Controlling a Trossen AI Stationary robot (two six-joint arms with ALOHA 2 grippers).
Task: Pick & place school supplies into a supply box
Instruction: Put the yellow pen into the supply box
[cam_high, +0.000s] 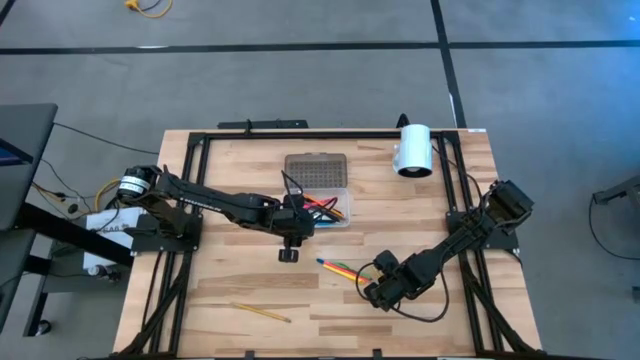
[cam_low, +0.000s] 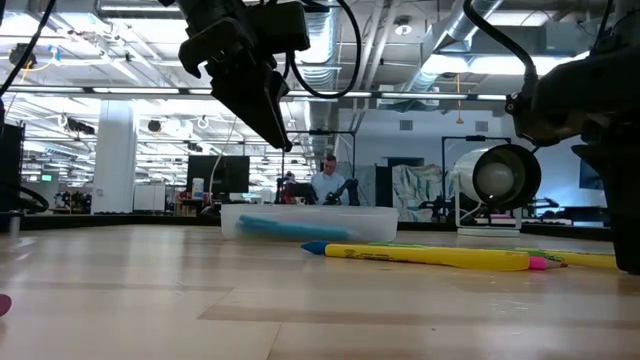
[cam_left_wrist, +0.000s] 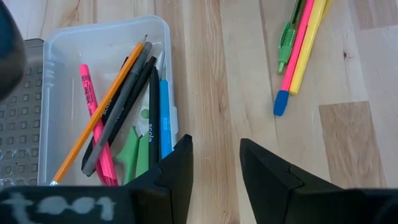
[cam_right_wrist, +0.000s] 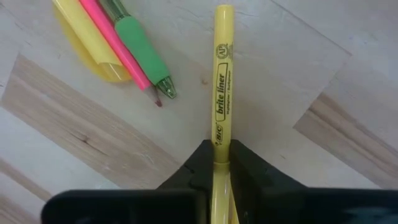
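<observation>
A yellow highlighter (cam_right_wrist: 221, 93) is clamped by the right gripper (cam_right_wrist: 221, 163), at four o'clock from the supply box (cam_high: 324, 207). The left gripper (cam_left_wrist: 214, 163) is held with fingers parted and empty beside that box.

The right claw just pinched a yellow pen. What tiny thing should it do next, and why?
Probably lift it straight up a little. The right claw is shut on the yellow highlighter, which looks to lie low over the table, close beside the pink and green pens. Rising first should clear them before the carry to the clear box.
</observation>
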